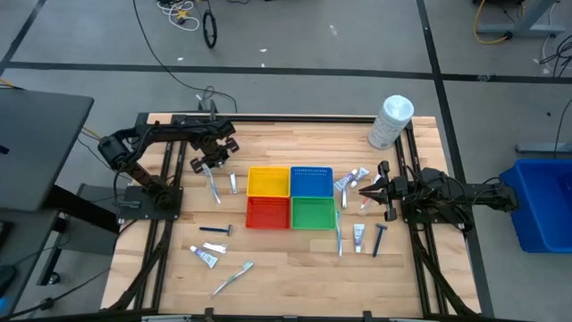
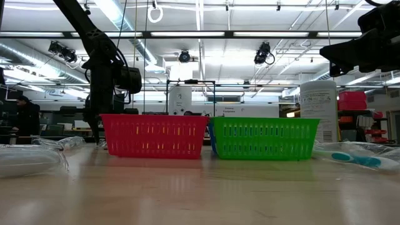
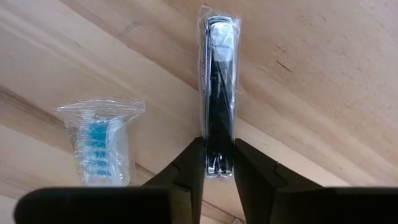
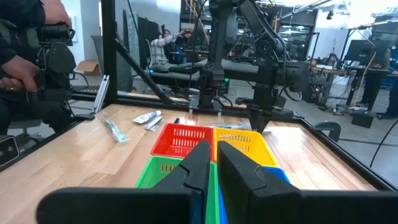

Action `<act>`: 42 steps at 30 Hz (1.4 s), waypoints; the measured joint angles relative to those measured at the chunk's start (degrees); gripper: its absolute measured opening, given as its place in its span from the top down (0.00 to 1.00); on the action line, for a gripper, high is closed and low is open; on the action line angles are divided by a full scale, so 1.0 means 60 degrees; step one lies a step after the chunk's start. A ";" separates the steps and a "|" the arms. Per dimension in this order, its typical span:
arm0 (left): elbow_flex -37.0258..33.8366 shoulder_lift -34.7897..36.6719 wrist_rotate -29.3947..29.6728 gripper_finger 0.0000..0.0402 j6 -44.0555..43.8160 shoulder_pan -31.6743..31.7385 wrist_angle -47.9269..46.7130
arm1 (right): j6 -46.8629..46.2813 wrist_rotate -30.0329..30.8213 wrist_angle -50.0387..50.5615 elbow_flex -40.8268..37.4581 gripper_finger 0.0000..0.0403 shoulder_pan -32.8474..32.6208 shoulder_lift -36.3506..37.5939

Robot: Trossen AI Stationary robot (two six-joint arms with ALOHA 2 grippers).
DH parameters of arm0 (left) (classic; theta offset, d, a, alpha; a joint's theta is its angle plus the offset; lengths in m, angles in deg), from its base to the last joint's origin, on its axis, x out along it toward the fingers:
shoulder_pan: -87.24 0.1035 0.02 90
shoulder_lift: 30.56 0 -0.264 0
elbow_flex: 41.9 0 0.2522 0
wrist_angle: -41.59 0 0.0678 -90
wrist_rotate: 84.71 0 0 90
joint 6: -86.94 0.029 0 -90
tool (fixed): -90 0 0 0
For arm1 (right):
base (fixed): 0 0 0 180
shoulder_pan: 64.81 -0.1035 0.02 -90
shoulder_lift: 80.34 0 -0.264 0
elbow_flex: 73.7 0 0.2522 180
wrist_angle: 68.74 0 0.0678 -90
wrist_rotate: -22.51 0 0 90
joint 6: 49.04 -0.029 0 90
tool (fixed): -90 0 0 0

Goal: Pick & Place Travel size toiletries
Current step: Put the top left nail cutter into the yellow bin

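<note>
On the wooden surface (image 1: 295, 255), four small baskets sit together in a square at the middle: yellow basket (image 1: 267, 181) and blue basket (image 1: 311, 181) on the far side, red basket (image 1: 267, 213) and green basket (image 1: 312, 213) on the near side. A large white container (image 1: 391, 121) stands at the far right corner. My left gripper (image 3: 217, 163) is down at the surface, left of the yellow basket, its jaws closing on one end of a nail clipper in a clear wrapper (image 3: 219, 93); the clipper lies flat on the wood. Just beside it lies a wrapped toothbrush (image 3: 98, 140) with blue bristles. My right gripper (image 4: 212, 163) hangs right of the baskets, its jaws pressed together on nothing. More toiletries lie scattered: a tube (image 1: 204, 257) near left, a razor (image 1: 379, 240) near right.
</note>
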 joint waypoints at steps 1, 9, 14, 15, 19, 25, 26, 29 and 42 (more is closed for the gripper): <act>0.0000 0.0000 -0.0001 0.81 0.0006 0.0000 0.0000 | 0.0000 0.0000 0.0000 -0.0004 0.90 0.0003 0.0000; 0.0222 0.0072 -0.0337 0.80 0.0386 -0.0025 -0.0435 | 0.0000 0.0004 0.0001 -0.0004 0.90 0.0003 0.0000; 0.0506 0.0117 -0.0343 0.81 0.0570 -0.0055 -0.0897 | 0.0000 0.0003 0.0000 0.0000 0.90 -0.0001 0.0000; 0.0551 0.0117 -0.0347 0.81 0.0598 -0.0055 -0.0965 | 0.0000 0.0000 -0.0001 0.0000 0.90 0.0003 0.0000; 0.0747 0.0117 -0.0378 0.80 0.0777 -0.0060 -0.1120 | 0.0000 0.0000 0.0002 -0.0003 0.90 -0.0001 0.0000; 0.0838 0.0117 -0.0408 0.81 0.0846 -0.0102 -0.1155 | 0.0000 0.0000 0.0002 -0.0001 0.90 0.0003 0.0000; 0.0838 0.0117 -0.0406 0.81 0.0856 -0.0146 -0.1158 | 0.0000 0.0004 0.0002 -0.0003 0.90 0.0000 0.0000; 0.0838 0.0288 -0.0413 0.81 0.0863 -0.0258 -0.1251 | 0.0000 0.0004 0.0003 -0.0003 0.90 0.0000 0.0000; 0.0838 0.1922 -0.0349 0.80 0.0995 -0.1128 -0.1337 | 0.0000 0.0001 0.0001 -0.0002 0.90 0.0003 0.0000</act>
